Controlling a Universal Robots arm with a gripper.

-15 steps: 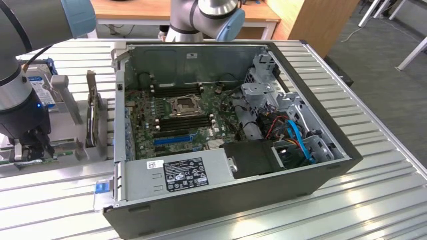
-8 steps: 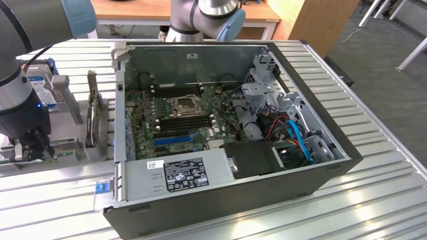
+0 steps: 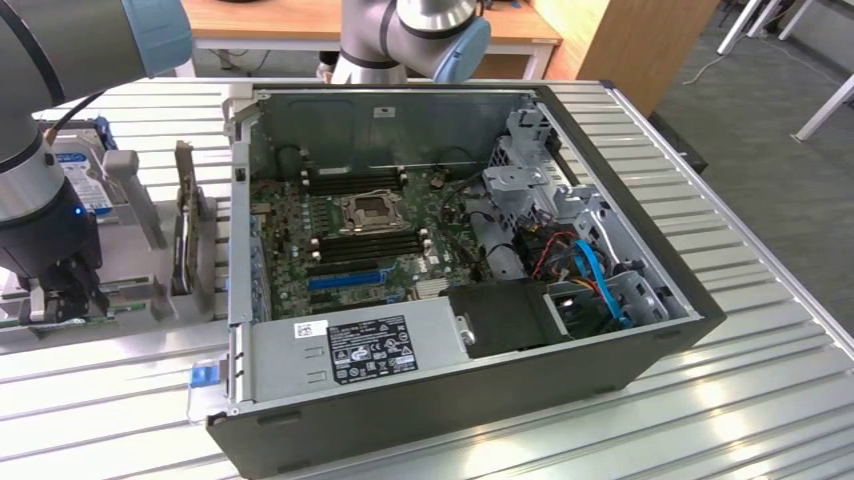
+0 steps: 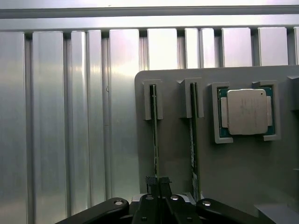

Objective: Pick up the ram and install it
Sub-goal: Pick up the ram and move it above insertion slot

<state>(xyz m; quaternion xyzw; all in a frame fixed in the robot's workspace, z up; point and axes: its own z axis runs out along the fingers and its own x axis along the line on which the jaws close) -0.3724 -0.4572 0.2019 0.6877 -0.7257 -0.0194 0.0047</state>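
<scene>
Fingers (image 4: 150, 180) drawn narrow, one on each face of the ram (image 4: 154, 135), pinching its thin edge: that is how my gripper (image 4: 158, 181) stands in the wrist view. I judge this a grip made, not a hover, since my tips sit right against the green board with no gap that I can make out.

The ram stands on edge in its slot of the grey holder (image 4: 233, 182) and looks seated along its length. A second stick (image 4: 193, 140) stands in the next slot, just beside it, and a processor (image 4: 246, 112) lies in a recess further along. The holder rests on the ribbed metal table (image 4: 70, 116).

In the exterior view my gripper (image 3: 60, 300) is low at that holder, on the exterior view's left, well apart from the open computer case (image 3: 400, 120). Inside the case the motherboard (image 3: 400, 200) lies flat. Its long black memory slots (image 3: 350, 245) run beside the processor socket, and as far as I can tell they are unfilled.

By my reckoning the task is in its early part. The reach and the closing on the ram are done. The ram is not yet out of the holder, so the lift, the carry across to the case and the seating in a slot are all left.
</scene>
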